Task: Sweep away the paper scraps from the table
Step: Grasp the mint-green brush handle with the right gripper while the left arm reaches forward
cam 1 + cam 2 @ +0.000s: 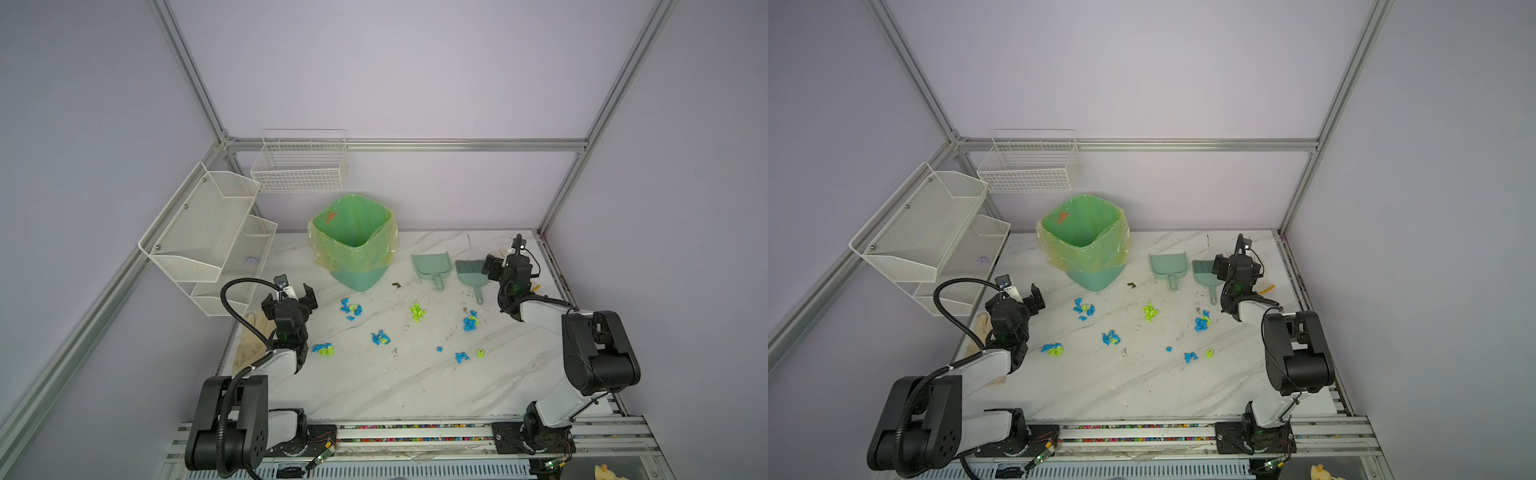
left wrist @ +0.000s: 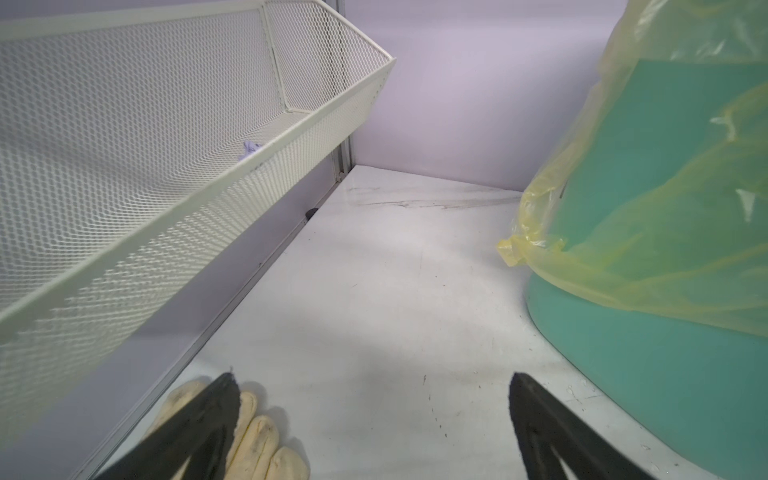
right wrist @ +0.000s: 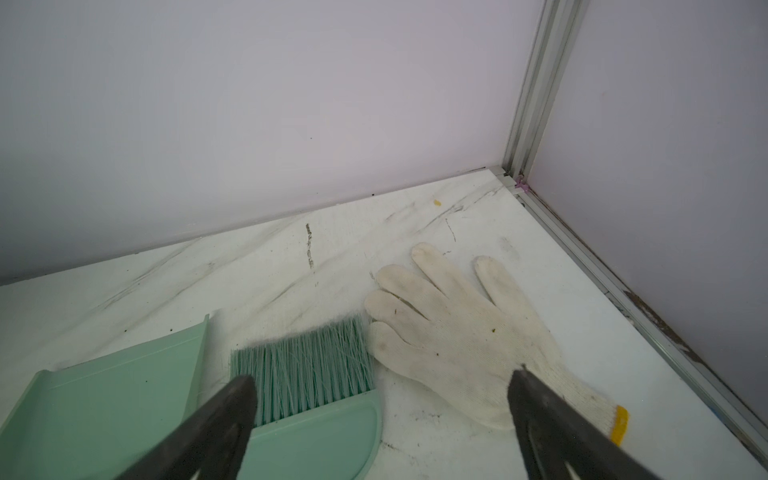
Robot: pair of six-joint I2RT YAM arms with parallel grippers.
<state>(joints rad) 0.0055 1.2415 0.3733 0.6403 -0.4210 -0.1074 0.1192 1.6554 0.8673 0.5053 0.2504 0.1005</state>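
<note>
Scraps (image 1: 380,338) lie strewn on the table (image 1: 395,386), between the arms. One bin (image 1: 359,280) stands at the back. Right of it lie one pan (image 1: 430,266) and one brush (image 1: 471,272), each handle pointing at the front edge. Right claw (image 1: 491,266), spread and empty, hangs just beside the brush's bristles, far nearer than the left claw (image 1: 289,297), also spread and empty. Two gloves (image 3: 457,345); roughly eight clumps, hard to count from above.

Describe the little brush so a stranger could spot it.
Find the green bin at the back of the table. Two mint-green tools lie to its right; the brush is the farther one, bristled where the dustpan beside it is a smooth scoop.
</note>
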